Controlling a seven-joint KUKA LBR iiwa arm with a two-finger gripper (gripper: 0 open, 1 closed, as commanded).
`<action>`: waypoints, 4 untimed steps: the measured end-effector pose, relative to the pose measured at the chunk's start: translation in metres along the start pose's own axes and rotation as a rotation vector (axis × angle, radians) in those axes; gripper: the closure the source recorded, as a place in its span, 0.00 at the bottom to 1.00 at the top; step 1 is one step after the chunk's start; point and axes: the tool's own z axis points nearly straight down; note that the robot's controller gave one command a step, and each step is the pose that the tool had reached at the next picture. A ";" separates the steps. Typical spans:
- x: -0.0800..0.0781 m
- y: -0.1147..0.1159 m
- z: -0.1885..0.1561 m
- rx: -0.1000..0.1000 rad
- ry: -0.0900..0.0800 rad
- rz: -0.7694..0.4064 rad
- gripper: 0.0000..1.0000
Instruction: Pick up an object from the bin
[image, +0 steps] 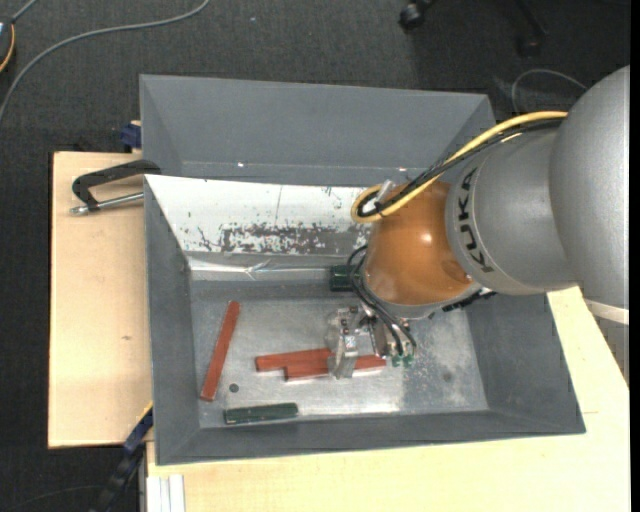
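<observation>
Three slim red sticks (220, 350), two of them side by side, one dark green bar (260, 411)

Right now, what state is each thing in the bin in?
Two red sticks side by side: lying flat mid-floor, the arm's tip down at their right end.
Red stick: lying on the floor at left, untouched.
Green stick: lying by the front wall, untouched.
Arm: reaching in from the right.
</observation>
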 end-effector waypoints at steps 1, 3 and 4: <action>-0.005 -0.073 0.000 0.000 -0.007 -0.374 1.00; -0.003 -0.073 0.001 0.000 -0.001 -0.374 1.00; 0.009 -0.049 -0.030 -0.001 -0.001 -0.890 1.00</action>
